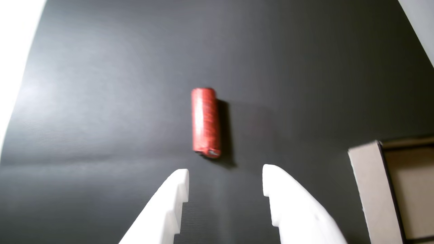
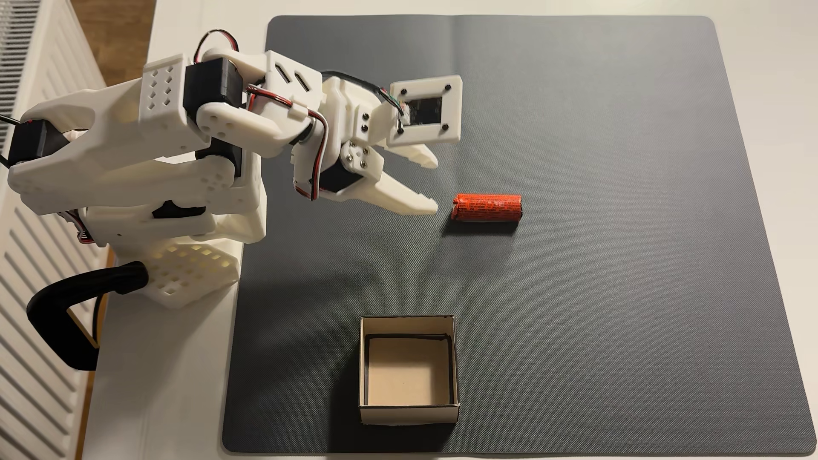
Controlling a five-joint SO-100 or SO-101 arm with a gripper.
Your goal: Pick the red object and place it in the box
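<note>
Your white two-finger plastic tool hangs part open and empty, tips just short of the small orange-red foil-wrapped cylinder, not touching it. That cylinder lies on its side on the dark grey textured mat, roughly in line with the tool's reach. In the wrist view it sits ahead of the tool, a bit left of the gap's centre, long axis pointing along the approach.

Risks, as I judge them:
- It's round and lying flat, so a fingertip that clips it first would likely roll or skid it sideways out of the gap. Centre on it before you drop.
- With the axis along the approach, you'd close across the narrow body, which is fine, but grab too near the close end and it may pivot or squirt out.
- The crinkled wrapper looks slick, so a weak pinch could slip mid-carry.
- The small square open-topped cardboard box looks light and barely wider than the cylinder is long. Come in low and you could shove its wall; release crooked and the cylinder may bridge the rim.
</note>
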